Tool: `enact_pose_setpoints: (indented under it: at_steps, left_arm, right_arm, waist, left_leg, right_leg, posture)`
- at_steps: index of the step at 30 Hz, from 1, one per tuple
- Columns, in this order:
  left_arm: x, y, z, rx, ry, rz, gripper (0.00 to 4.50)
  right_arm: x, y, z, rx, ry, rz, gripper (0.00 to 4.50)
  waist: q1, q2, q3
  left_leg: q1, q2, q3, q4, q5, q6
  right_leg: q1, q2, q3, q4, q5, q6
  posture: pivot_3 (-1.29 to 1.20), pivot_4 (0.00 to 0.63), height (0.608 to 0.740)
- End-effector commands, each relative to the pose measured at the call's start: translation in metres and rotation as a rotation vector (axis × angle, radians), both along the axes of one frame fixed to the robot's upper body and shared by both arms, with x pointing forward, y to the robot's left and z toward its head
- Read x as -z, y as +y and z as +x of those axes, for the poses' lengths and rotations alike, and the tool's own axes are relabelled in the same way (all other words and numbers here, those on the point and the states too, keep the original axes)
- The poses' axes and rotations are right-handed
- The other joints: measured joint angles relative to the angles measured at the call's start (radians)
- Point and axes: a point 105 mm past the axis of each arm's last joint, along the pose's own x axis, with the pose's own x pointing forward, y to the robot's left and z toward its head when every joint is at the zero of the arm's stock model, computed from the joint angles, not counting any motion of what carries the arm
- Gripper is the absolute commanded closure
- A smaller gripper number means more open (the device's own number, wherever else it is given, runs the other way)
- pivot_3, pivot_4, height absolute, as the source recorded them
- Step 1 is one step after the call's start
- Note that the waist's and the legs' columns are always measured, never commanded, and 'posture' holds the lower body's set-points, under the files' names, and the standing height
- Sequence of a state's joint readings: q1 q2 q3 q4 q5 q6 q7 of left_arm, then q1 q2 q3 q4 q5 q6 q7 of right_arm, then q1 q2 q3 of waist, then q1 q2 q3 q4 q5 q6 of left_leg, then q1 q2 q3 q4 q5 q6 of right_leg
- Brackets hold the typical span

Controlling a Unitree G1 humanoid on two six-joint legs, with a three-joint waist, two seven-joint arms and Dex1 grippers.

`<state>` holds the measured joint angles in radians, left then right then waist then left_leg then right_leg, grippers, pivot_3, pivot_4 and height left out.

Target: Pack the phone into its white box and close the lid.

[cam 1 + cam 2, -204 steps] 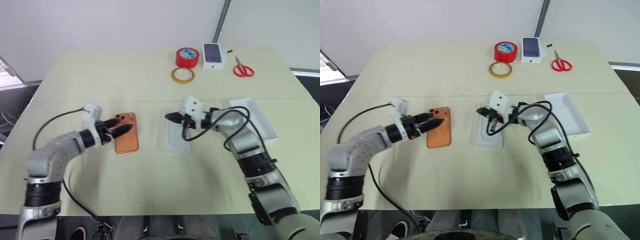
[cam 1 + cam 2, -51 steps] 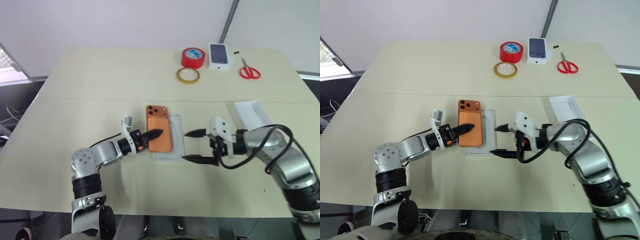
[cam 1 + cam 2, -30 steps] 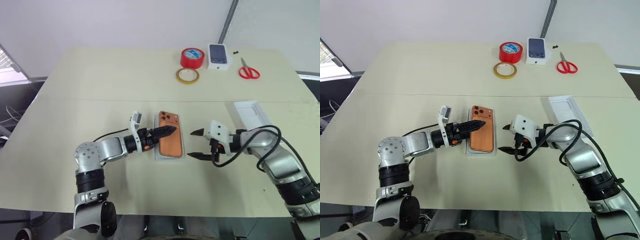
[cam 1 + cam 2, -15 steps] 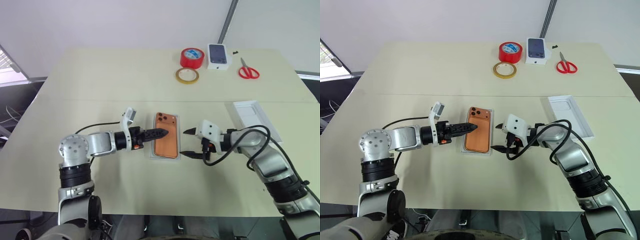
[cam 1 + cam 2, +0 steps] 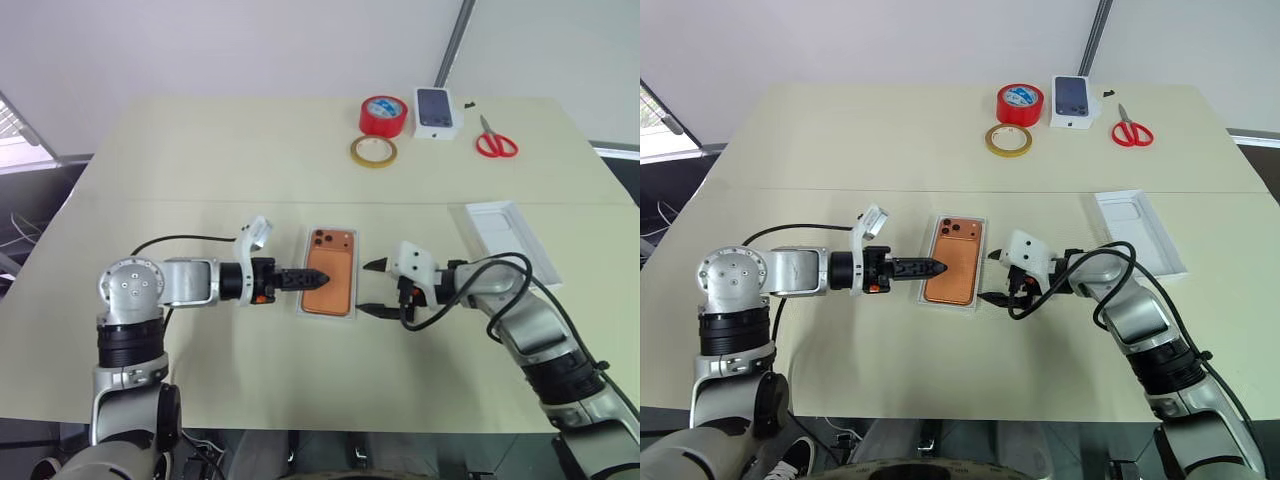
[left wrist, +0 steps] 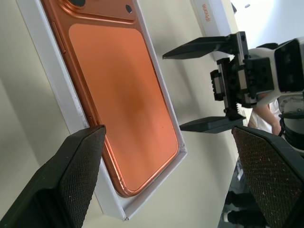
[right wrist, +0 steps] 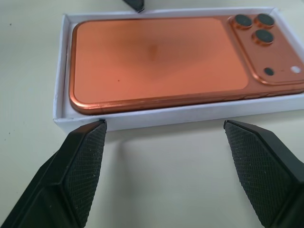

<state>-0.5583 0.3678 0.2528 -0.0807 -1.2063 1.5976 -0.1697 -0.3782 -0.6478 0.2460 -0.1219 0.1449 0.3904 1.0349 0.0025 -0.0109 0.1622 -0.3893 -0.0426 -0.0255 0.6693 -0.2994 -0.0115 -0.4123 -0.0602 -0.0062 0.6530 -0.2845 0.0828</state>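
Phone now sits back-up in the white box, your left gripper released, spread wide at its left edge; right gripper wide, just right of it.

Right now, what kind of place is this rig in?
Probably a lab or office test bench, not a home: one plain table against bare pale walls, holding staged packing props, tape rolls, scissors, a phone in its box.
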Motion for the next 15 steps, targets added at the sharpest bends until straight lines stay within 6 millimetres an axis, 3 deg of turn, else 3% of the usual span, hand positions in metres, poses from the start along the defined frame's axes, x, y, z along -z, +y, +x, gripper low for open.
enact_pose_setpoints:
  at_steps: [1,3,5,8,11,12,15]
  left_arm:
    - [-0.019,0.024,0.022,-0.138,-0.155,0.052,0.04]
    - [-0.01,0.045,0.036,-0.235,-0.229,0.197,0.56]
    - [-0.004,0.052,0.041,-0.237,-0.302,0.283,1.19]
    - [0.004,0.046,0.039,-0.166,-0.365,0.327,2.65]
    - [0.018,0.031,0.034,-0.079,-0.391,0.337,4.22]
    - [0.021,0.026,0.034,-0.06,-0.391,0.332,4.5]
    - [0.029,0.016,0.033,-0.026,-0.377,0.339,4.5]
  right_arm:
    - [-0.017,0.002,0.009,0.006,-0.083,0.021,0.36]
    - [-0.019,-0.005,0.018,0.049,-0.111,0.01,0.36]
    - [-0.017,-0.011,0.024,0.068,-0.14,-0.023,0.89]
    - [-0.018,-0.01,0.031,0.079,-0.179,-0.023,2.17]
    - [-0.016,-0.008,0.038,0.093,-0.21,-0.041,3.78]
    - [-0.016,-0.007,0.04,0.098,-0.219,-0.045,4.31]
    - [-0.012,-0.006,0.043,0.11,-0.232,-0.066,4.47]
  waist:
    - [-0.004,0.0,0.0]
    - [-0.01,0.0,0.0]
    - [-0.012,0.0,0.0]
    - [-0.009,0.0,0.0]
    - [-0.011,0.0,0.0]
    - [-0.011,0.0,0.0]
    - [-0.012,0.0,0.0]
  left_leg:
    - [0.0,0.0,0.0,0.0,0.0,0.0]
    - [0.0,0.0,0.0,0.0,0.0,-0.001]
    - [0.0,0.0,0.0,0.0,0.0,-0.001]
    - [0.0,0.0,0.0,-0.001,0.0,-0.001]
    - [-0.001,0.0,0.0,-0.001,0.0,-0.001]
    - [-0.001,0.0,0.0,-0.001,0.0,-0.001]
    - [-0.001,0.0,0.0,-0.001,0.0,0.0]
  right_leg:
    - [0.0,0.0,0.0,0.0,0.0,0.0]
    - [0.0,0.0,0.0,0.001,0.0,0.0]
    - [0.0,0.0,0.0,0.001,0.0,0.0]
    - [0.0,0.0,0.0,-0.001,0.0,0.0]
    - [0.0,0.0,0.0,-0.001,0.0,0.0]
    - [0.0,0.0,0.0,-0.001,0.0,0.0]
    - [0.0,0.0,0.0,-0.001,0.0,0.0]
  posture:
    - [0.0,0.15,0.74]
    - [0.0,0.15,0.74]
    - [0.0,0.15,0.74]
    - [0.0,0.15,0.74]
    - [0.0,0.15,0.74]
    - [0.0,0.15,0.74]
    - [0.0,0.15,0.74]
